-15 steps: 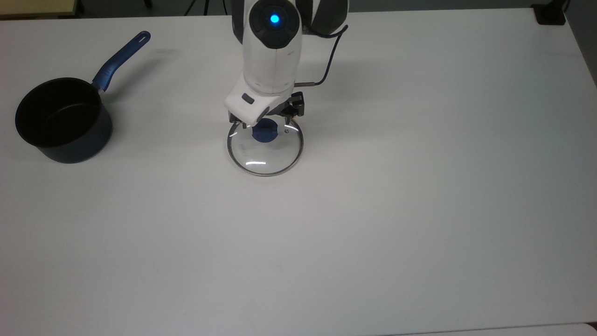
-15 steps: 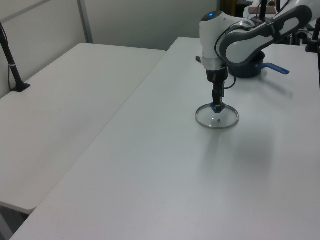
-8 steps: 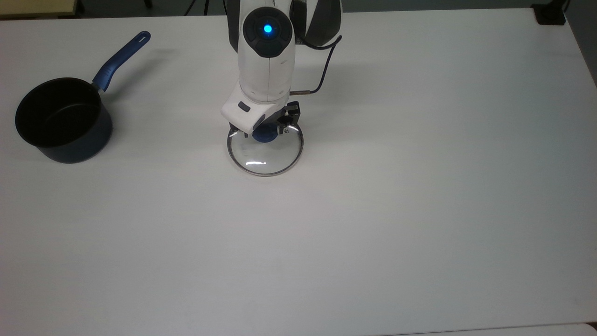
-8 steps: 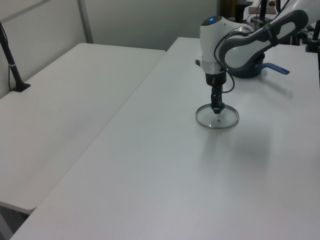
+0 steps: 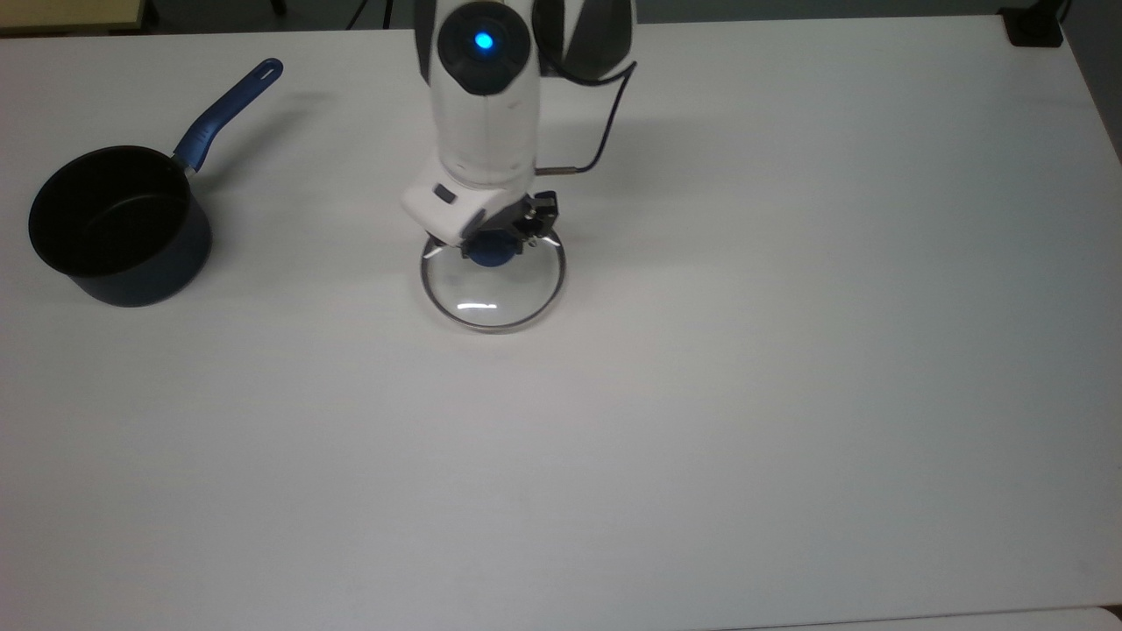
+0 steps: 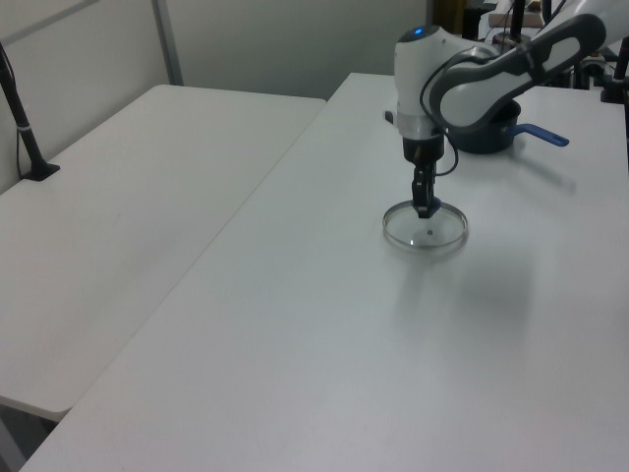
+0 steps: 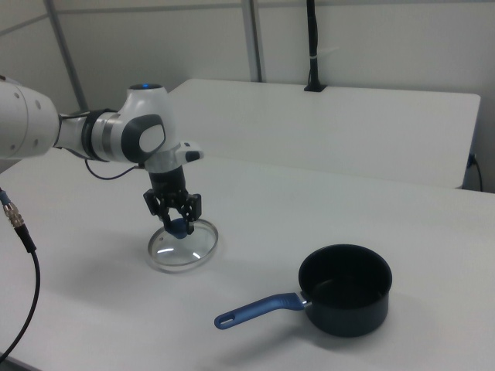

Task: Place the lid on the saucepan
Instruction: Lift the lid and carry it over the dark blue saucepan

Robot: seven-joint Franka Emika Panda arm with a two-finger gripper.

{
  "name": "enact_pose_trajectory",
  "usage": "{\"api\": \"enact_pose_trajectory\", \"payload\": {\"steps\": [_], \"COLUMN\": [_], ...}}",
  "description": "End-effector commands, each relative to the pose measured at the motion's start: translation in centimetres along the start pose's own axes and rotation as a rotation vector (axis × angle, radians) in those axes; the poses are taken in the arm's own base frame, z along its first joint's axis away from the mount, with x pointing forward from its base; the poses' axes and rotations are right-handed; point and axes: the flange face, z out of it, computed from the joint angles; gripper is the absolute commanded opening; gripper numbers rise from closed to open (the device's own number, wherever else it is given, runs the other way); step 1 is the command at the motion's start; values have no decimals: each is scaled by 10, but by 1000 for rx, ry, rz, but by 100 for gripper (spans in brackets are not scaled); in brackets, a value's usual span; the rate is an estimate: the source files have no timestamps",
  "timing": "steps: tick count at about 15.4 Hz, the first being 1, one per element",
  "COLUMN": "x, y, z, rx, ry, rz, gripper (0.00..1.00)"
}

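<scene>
Going by my right view, nearest me is the small dark navy saucepan (image 7: 344, 300) with its black inside, standing upright on the white bench (image 7: 325, 216), its long blue slotted handle reaching toward the right view's left. The pan holds nothing that I can see. In the top view the saucepan (image 5: 118, 226) sits at the top view's far left, handle angled up and to the right, well apart from everything else.

Further back in the right view is the round clear glass lid (image 7: 182, 246) with its thin metal rim and blue central knob. I see the lid (image 5: 493, 280) near the middle of the bench in the top view, and in the left view the lid (image 6: 424, 228) appears level; I cannot tell whether its rim touches the bench or hangs just above it.

My two-finger gripper (image 7: 177, 222) points straight down over the lid's centre. The fingers (image 7: 192, 209) sit on either side of the blue knob, pinching it. In the top view the gripper (image 5: 491, 247) covers the knob's upper part.

Behind it the white arm runs toward the right view's left, with a black cable looping from it. Beyond lies a second white table (image 7: 332, 116) carrying a black post.
</scene>
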Motion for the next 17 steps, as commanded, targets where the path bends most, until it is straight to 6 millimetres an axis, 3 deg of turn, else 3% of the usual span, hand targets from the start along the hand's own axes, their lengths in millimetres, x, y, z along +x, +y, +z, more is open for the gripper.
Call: {"api": "enact_pose_trajectory", "payload": {"steps": [1, 5, 8, 11, 14, 17], "x": [-8, -15, -30, -55, -68, -72], "y": [56, 160, 238, 315, 359, 374], "z": [-68, -116, -122, -116, -94, -74], "rx": [11, -42, -86, -100, -113, -107], "ry": [2, 85, 95, 97, 99, 82], "rz": [67, 93, 67, 50, 14, 27], "gripper": [34, 34, 34, 34, 34, 34]}}
